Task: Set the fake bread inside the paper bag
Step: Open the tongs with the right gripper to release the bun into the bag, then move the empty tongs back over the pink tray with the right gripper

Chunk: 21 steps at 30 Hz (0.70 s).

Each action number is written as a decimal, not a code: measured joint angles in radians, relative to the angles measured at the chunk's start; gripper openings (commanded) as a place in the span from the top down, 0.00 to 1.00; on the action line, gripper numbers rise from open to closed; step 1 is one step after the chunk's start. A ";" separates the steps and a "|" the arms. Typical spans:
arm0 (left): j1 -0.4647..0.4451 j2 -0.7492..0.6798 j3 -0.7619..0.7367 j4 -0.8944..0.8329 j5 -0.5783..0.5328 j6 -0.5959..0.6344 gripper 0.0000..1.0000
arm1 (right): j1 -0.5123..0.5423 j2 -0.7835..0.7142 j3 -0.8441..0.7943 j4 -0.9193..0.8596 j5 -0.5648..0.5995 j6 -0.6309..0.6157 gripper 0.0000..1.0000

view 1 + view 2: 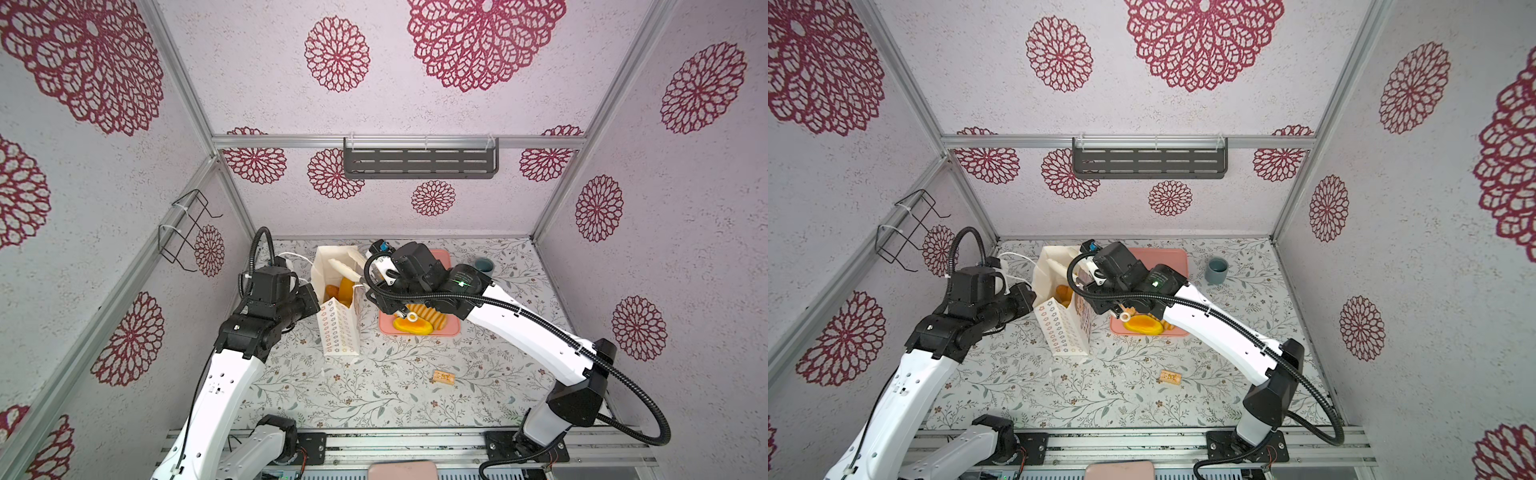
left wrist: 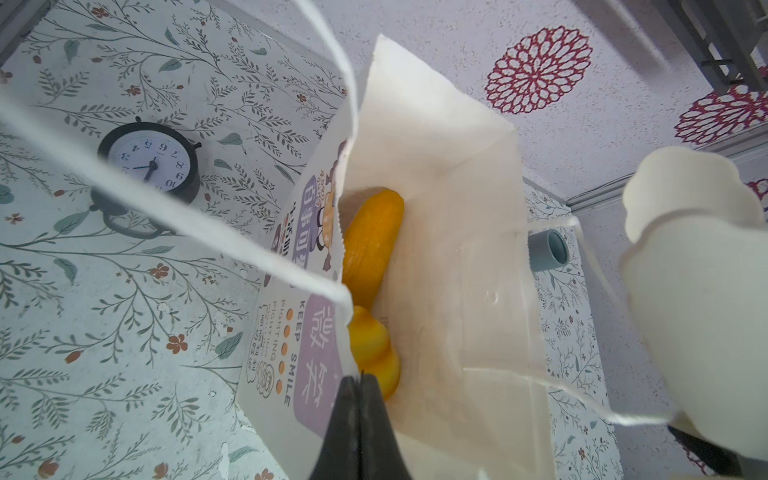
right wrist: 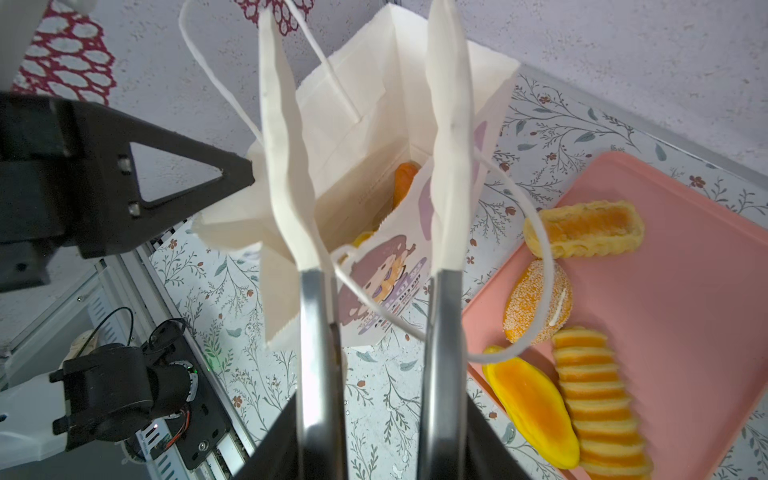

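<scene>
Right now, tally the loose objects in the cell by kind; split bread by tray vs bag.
fake bread on pink tray: 4 (striped loaf, oval, sesame bun, rectangular pastry)
fake bread visible in paper bag: 2 (long roll, knobbly bun)
paper bag: 1
pink tray: 1
grey cup: 1
clock: 1
tan block: 1
tongs: 1
Total: 12

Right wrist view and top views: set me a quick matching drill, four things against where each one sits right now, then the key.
Things:
1. sesame bun
2. grey cup
3. tan block
4. tongs

Places:
A. in the right gripper, tips apart above the paper bag
B. on the pink tray
C. on the table, beside the tray's far end, on its right
D. alone on the table, on the near side of the tray

Pairs: 1-B, 2-C, 3-D, 4-A.
</scene>
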<state>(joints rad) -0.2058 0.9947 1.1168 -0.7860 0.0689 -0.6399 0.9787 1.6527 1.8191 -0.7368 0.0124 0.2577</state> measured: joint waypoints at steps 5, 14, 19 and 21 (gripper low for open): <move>0.000 0.000 -0.001 0.006 0.006 0.002 0.94 | 0.000 -0.002 0.000 0.005 0.052 0.014 0.54; 0.000 -0.008 -0.012 0.008 0.015 0.010 0.43 | -0.008 -0.190 -0.106 0.015 0.168 0.105 0.54; 0.000 -0.011 -0.010 -0.009 0.016 0.020 0.44 | -0.079 -0.378 -0.267 0.014 0.161 0.208 0.55; 0.000 -0.013 -0.010 -0.021 0.016 0.023 0.44 | -0.137 -0.440 -0.346 0.005 0.147 0.246 0.55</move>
<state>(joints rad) -0.2058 0.9813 1.1069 -0.8070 0.0853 -0.6167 0.8421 1.2129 1.4731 -0.7319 0.1593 0.5034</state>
